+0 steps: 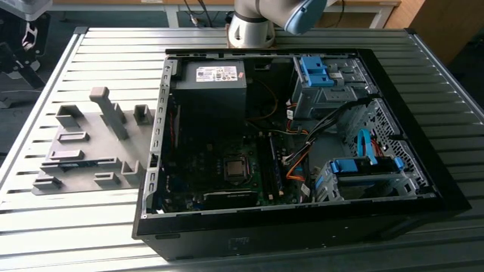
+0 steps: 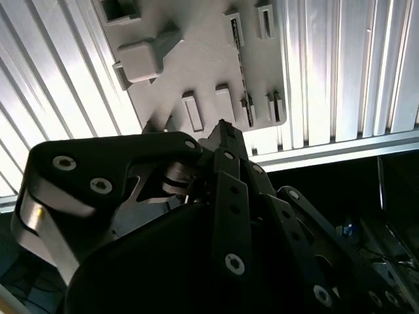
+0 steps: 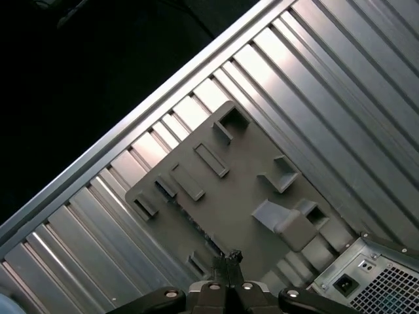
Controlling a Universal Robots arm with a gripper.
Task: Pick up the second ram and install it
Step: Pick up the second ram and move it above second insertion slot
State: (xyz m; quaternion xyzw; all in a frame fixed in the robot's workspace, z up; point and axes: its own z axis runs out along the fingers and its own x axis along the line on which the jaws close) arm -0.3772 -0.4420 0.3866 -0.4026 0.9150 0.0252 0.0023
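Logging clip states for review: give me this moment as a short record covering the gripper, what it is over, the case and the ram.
gripper: shut, tips together in both wrist views, nothing visible between them
gripper position: over the grey fixture tray, apparently well clear of it
fixture tray location: on the slatted metal table, to the exterior view's left of the computer case
computer case: lying on its side, open, motherboard exposed
second ram: cannot pick it out with certainty
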